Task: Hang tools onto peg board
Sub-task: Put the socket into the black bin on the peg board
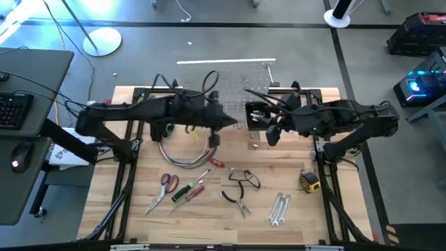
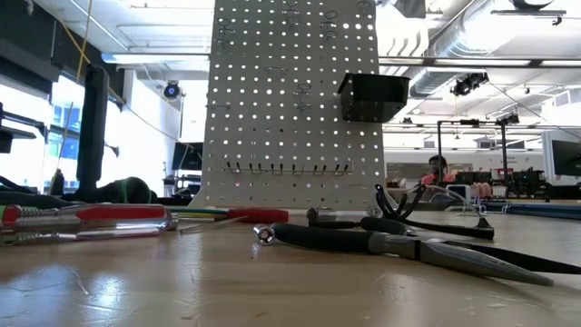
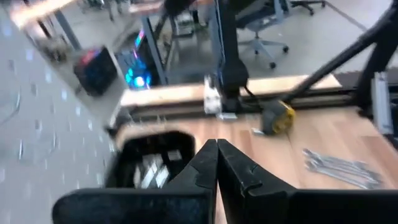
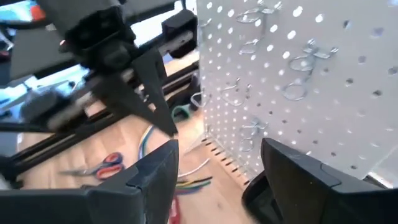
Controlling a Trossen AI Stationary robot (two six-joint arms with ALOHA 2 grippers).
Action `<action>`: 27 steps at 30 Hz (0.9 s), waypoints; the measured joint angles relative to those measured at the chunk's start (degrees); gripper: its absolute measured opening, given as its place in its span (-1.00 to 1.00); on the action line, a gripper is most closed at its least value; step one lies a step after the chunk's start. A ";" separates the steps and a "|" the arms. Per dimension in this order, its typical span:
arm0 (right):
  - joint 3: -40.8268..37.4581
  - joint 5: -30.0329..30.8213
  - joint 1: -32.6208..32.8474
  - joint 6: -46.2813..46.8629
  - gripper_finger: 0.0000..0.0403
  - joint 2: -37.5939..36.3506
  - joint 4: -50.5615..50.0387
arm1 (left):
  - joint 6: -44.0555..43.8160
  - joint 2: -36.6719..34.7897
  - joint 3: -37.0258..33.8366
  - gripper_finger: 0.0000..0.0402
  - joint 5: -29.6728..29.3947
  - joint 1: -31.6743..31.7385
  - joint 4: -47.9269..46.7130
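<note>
Tools (image 1: 209, 188) lie scattered on the table's (image 1: 334, 209) near half, well apart from both grippers raised by the white, hole-dotted board (image 2: 290, 100). Left gripper (image 3: 216, 163) is closed and empty; right gripper (image 4: 217, 163) gapes wide, empty, facing the board.

Curved bundle of coloured cables (image 1: 182, 150) lies on wooden table (image 1: 293, 226), w/ black metal frame (image 1: 130, 174) along its sides. Keyboard (image 1: 14, 110) & mouse (image 1: 19, 157) on grey desk (image 1: 28, 174) beside it
</note>
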 joint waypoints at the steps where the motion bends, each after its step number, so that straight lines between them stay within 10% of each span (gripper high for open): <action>1: 0.00 -0.98 0.39 1.04 0.11 0.02 -0.53 | -1.56 -0.84 -0.97 -1.00 -0.02 -0.34 -2.28; 11: -15.92 -15.38 9.74 21.43 -0.28 0.83 -8.95 | -21.60 -4.83 -23.59 -0.87 0.02 -5.50 -4.42; 19: -41.02 -17.69 10.28 39.40 -0.91 0.96 7.45 | -36.08 -5.51 -38.05 -0.75 0.86 -10.19 3.15; 27: -50.87 -20.08 -3.56 23.08 -0.57 1.93 18.54 | -38.72 -5.56 -39.56 -0.73 0.83 -11.49 3.91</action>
